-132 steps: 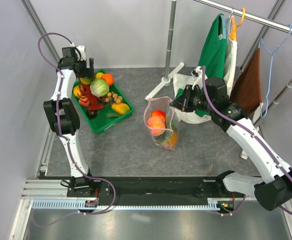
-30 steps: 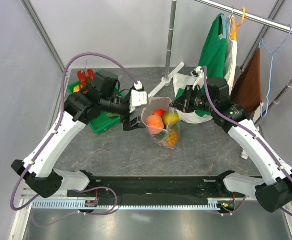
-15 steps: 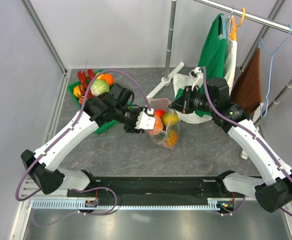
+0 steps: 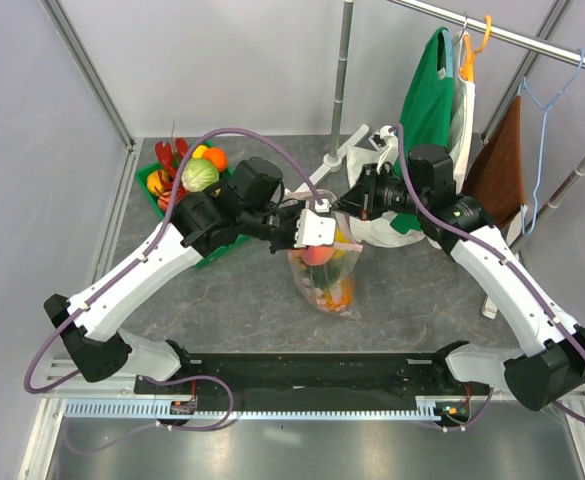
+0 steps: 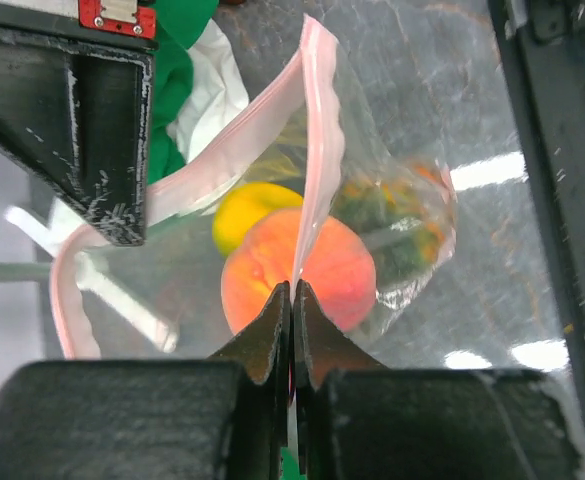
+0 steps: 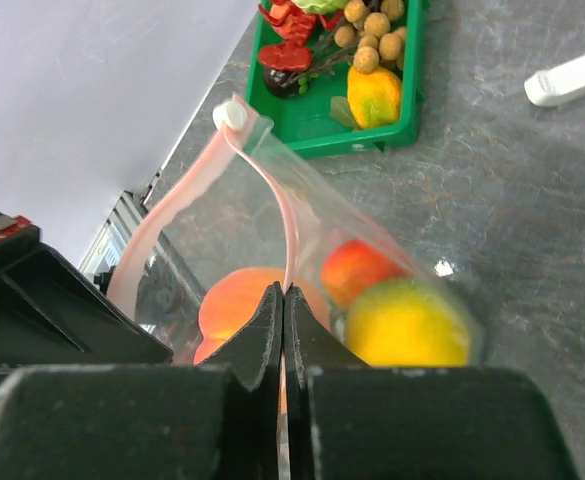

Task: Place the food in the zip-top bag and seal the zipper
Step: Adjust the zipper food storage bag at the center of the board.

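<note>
The zip-top bag (image 4: 324,278) hangs between both grippers above the table, with food inside. My left gripper (image 5: 292,290) is shut on the pink zipper (image 5: 317,130) at one side of the bag's mouth. A peach (image 5: 317,280) and a yellow fruit (image 5: 250,210) show through the plastic below it. My right gripper (image 6: 283,292) is shut on the zipper (image 6: 284,225) at the other side. Under it lie a peach (image 6: 237,305), a red fruit (image 6: 362,268) and a yellow-green fruit (image 6: 407,325). The white slider (image 6: 234,115) sits at the strip's far end. The mouth stands open.
A green tray (image 6: 344,148) at the back left holds more toy food, such as a cabbage (image 4: 200,175) and an orange (image 4: 215,158). A rack pole (image 4: 344,70), its white foot (image 6: 570,75), a green garment (image 4: 427,95) and hangers stand at the back right.
My left gripper swung right from beside the tray to the bag's mouth and shut on the zipper strip. The bag now hangs stretched between both grippers; the right gripper stayed shut.
</note>
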Action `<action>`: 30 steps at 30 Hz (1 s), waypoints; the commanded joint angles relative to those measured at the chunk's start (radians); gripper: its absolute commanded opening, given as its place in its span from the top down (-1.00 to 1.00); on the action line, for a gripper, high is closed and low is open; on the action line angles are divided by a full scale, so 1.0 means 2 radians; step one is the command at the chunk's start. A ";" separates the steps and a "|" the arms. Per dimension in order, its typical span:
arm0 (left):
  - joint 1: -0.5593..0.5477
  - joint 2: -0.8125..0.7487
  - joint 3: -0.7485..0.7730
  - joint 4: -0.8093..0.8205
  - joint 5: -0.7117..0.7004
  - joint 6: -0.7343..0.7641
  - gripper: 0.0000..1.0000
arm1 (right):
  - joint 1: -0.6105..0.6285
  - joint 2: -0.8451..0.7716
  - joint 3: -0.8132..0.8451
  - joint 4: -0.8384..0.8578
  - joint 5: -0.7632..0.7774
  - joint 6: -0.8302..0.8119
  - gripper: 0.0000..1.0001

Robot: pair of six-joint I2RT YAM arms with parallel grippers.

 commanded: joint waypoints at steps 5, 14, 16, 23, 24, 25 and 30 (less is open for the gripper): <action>-0.040 -0.003 0.018 0.077 -0.021 -0.212 0.96 | 0.012 0.009 0.019 0.018 -0.056 -0.056 1.00; -0.011 -0.038 -0.046 0.106 -0.007 -0.265 0.05 | 0.021 0.018 -0.021 0.011 -0.086 -0.159 1.00; 0.037 -0.062 -0.044 0.131 0.038 -0.276 -0.20 | 0.021 0.019 -0.025 0.011 -0.087 -0.182 1.00; 0.265 -0.069 -0.006 -0.009 0.216 -0.112 -0.69 | 0.021 0.025 -0.009 -0.003 -0.102 -0.191 1.00; 0.276 -0.081 -0.058 0.004 0.217 -0.099 -0.69 | 0.021 0.023 -0.010 -0.003 -0.104 -0.194 1.00; 0.288 -0.087 -0.084 0.024 0.220 -0.104 -0.68 | 0.021 0.023 -0.011 -0.004 -0.104 -0.196 1.00; 0.345 -0.072 -0.196 0.151 0.315 -0.094 -0.69 | 0.021 0.020 -0.011 -0.013 -0.115 -0.213 1.00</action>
